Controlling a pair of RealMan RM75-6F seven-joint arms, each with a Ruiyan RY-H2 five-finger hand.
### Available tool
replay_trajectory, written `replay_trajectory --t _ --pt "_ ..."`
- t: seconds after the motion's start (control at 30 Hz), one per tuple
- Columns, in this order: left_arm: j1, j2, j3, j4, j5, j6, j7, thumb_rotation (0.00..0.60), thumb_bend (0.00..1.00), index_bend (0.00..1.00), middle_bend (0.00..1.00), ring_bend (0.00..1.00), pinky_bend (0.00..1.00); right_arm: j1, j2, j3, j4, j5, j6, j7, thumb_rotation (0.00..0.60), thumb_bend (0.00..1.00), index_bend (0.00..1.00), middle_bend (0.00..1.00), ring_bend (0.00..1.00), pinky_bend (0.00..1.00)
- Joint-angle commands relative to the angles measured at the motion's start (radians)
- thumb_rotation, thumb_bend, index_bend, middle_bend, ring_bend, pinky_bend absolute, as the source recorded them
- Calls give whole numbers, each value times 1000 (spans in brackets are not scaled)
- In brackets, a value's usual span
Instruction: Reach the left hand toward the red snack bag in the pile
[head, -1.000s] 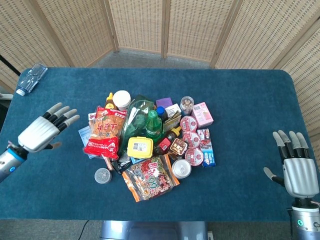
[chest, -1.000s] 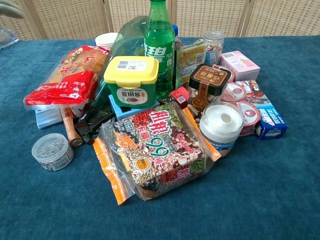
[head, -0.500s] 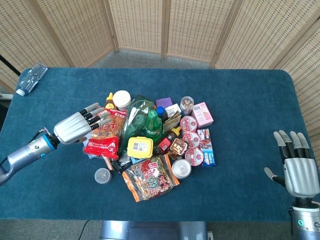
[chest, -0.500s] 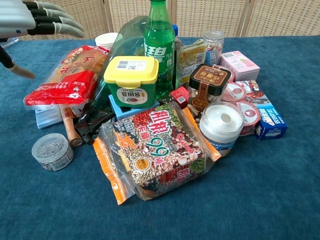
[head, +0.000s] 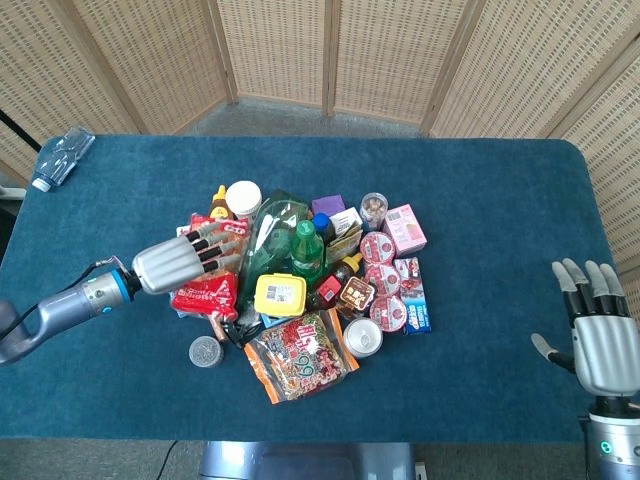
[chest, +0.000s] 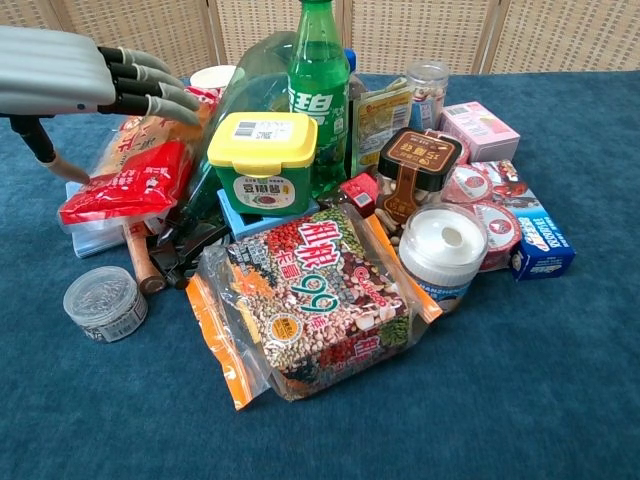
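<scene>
The red snack bag lies on the left side of the pile, red end toward the front. My left hand hovers flat over its upper part, fingers stretched out and apart, thumb down at the bag's left edge. It holds nothing. The hand hides much of the bag in the head view. My right hand hovers open at the table's right front, far from the pile, and does not show in the chest view.
The pile holds a green soda bottle, a yellow-lidded tub, a bean bag, a white jar, pink cups and boxes. A small round tin sits left front. A plastic bottle lies far left.
My left hand has travelled right from the bare table onto the pile, now over the red snack bag with its thumb at the bag's edge. The right hand has stayed put.
</scene>
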Motion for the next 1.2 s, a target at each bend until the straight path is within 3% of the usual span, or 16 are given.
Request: replay_trajectory --t 0.03,0.1,0.17,0.23,0.27,0.43,0.53,0.87,1.2 --pt "-12 1 6 -16 -5 -6 15 600 0 0 0 0 0 -1 2 0 -2 -1 2 4 600 0 0 0 0 0" --pt "-19 -1 9 -21 -1 2 19 600 0 1 0 0 9 -2 4 0 -4 -3 4 6 600 0 0 0 0 0" --pt "-26 -4 15 -23 8 19 21 600 0 71 18 45 148 -2 5 1 -7 -5 5 9 600 0 0 0 0 0" --pt "-31 -9 22 -16 15 29 27 600 0 252 175 256 427 -2 6 1 -7 -6 6 8 600 0 0 0 0 0" --pt "-32 -11 25 -13 15 28 31 600 0 337 277 358 512 -2 7 1 -8 -6 7 7 600 0 0 0 0 0" --pt "-33 -26 34 -3 11 35 54 600 40 679 589 645 680 -3 8 0 -7 -8 6 11 600 0 0 0 0 0" --pt "-30 -30 32 -4 5 59 62 600 100 807 715 759 770 -3 9 1 -6 -10 7 12 600 0 0 0 0 0" --pt "0 39 -24 -85 -50 209 59 600 138 852 767 804 813 -4 8 -5 -10 -21 8 5 600 0 0 0 0 0" --pt "27 264 -135 -326 -127 353 71 600 138 853 770 804 812 -5 8 -9 -23 -36 10 -4 600 0 0 0 0 0"
